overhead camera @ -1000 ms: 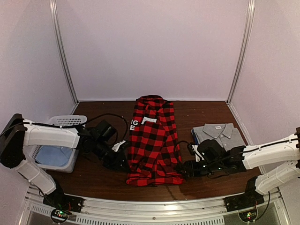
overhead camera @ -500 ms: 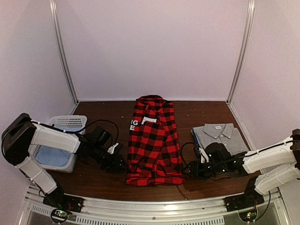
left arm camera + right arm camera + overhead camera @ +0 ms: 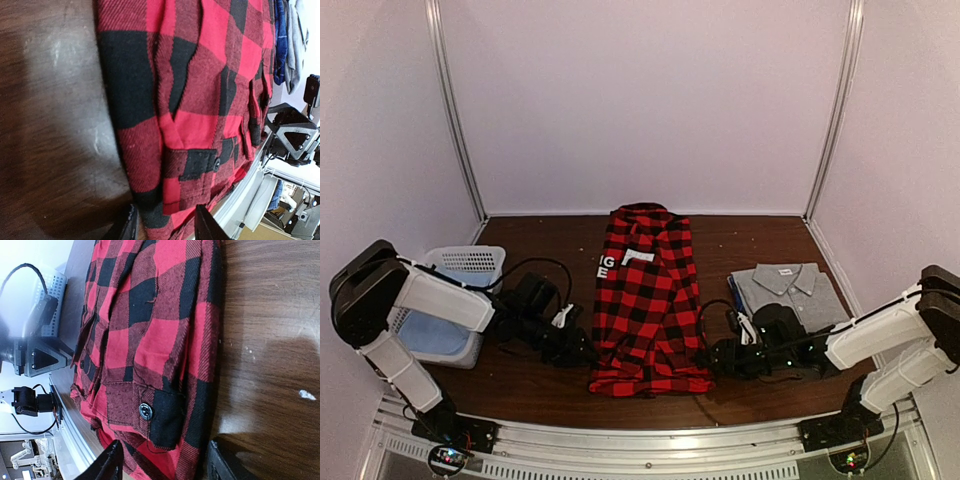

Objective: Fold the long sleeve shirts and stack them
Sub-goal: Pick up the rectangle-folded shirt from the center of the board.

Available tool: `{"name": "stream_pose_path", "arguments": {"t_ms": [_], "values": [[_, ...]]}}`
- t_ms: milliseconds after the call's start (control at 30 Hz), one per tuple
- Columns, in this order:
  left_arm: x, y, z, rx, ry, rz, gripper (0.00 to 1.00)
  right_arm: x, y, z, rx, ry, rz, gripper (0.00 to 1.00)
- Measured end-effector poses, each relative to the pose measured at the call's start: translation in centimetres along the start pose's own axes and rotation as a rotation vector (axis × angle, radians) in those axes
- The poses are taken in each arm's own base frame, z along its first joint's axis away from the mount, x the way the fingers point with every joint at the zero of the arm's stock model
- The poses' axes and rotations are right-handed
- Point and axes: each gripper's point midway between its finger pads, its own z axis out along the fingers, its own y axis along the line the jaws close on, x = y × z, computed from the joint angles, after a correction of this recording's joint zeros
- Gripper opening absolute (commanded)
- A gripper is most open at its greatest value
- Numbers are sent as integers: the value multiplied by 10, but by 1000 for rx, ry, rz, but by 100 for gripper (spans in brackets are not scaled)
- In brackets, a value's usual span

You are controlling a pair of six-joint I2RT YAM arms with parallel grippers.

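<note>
Jaws of the left gripper (image 3: 585, 352) stand apart at the near left corner of the red-and-black flannel shirt (image 3: 648, 310). In the left wrist view the left gripper (image 3: 165, 222) has the hem of the flannel shirt (image 3: 200, 100) lying in the gap between its two fingers (image 3: 129, 226), and the fingers do not press the cloth. The right gripper (image 3: 708, 360) is low on the counter (image 3: 750, 245) at the near right corner of the same shirt. The jaws of the right gripper (image 3: 165, 460) are also apart, with the hem of the flannel shirt (image 3: 150, 315) between them. A black cuff with a dark button (image 3: 145, 411) lies just beyond these fingers.

The flannel shirt lies flat in the middle of the dark wooden counter as a long narrow strip. Its hem is toward the arms and its collar toward the back wall. White letters (image 3: 608, 266) show at its far left edge.

To the right, apart from the flannel, the grey shirt (image 3: 788, 288) lies folded with its collar up. To the left stands a white basket (image 3: 465, 262) with a blue cloth (image 3: 430, 335) inside.
</note>
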Motion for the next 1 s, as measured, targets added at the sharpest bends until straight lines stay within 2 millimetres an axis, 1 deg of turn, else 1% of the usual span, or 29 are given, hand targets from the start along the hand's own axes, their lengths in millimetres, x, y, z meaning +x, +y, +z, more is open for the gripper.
{"name": "stream_pose_path", "arguments": {"t_ms": [167, 333, 500, 667, 767, 833, 867, 1000], "values": [[-5, -2, 5, 20, -12, -6, 36, -1, 1, 2, -6, -3, 0, 54], [-5, -2, 7, 30, -5, -15, 33, -1, 0, 3, -4, -2, 2, 48], [-3, -3, 9, 39, 7, -25, 30, 2, -1, 7, -5, 14, 5, 37], [0, -5, 13, 43, 28, -29, 20, 4, -1, 10, -10, 32, 3, 25], [4, -5, 16, 42, 43, -35, 10, 6, -1, 11, -12, 41, 6, 18], [6, -4, 18, 37, 52, -42, 2, 7, 0, 11, -14, 44, 11, 14], [7, -4, 18, 34, 54, -45, 0, 7, 0, 11, -15, 47, 13, 12], [9, -3, 18, 31, 59, -50, 0, 11, 3, 11, -20, 56, 15, 4]]}}
